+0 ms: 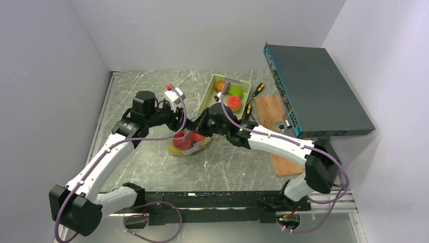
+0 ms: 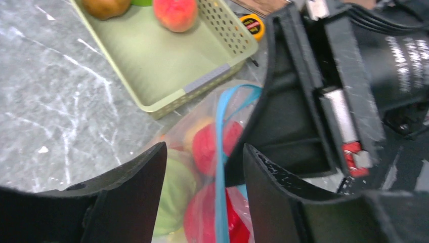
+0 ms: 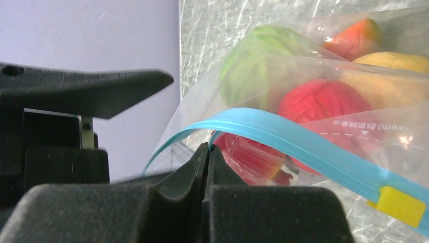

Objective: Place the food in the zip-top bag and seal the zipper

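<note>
— Right gripper (image 3: 207, 152) status?
— Pressed together, pinching the zipper (image 3: 283, 134). Zip-top bag (image 3: 313, 66) directly ahead contains red, green and yellow food (image 3: 318, 98).
— Left gripper (image 2: 205, 152)?
— Spread above the bag. Basket (image 2: 167, 55) beyond holds loose fruits (image 2: 174, 12).

The bench (image 1: 152, 167) is a grey, stone-look slab with pale veins running through it. In the middle of the frame a clear zip-top bag (image 1: 189, 146) rests on it, lumpy and full. Just above and to the right of that sits a pale green basket (image 1: 208, 96), set at a slant. Two screwdrivers (image 1: 258, 89) with yellow-and-black handles lie to the right of the basket. Next to them a wooden board (image 1: 270, 109) runs down the right side. One screwdriver's handle sits by the basket's corner.
</note>
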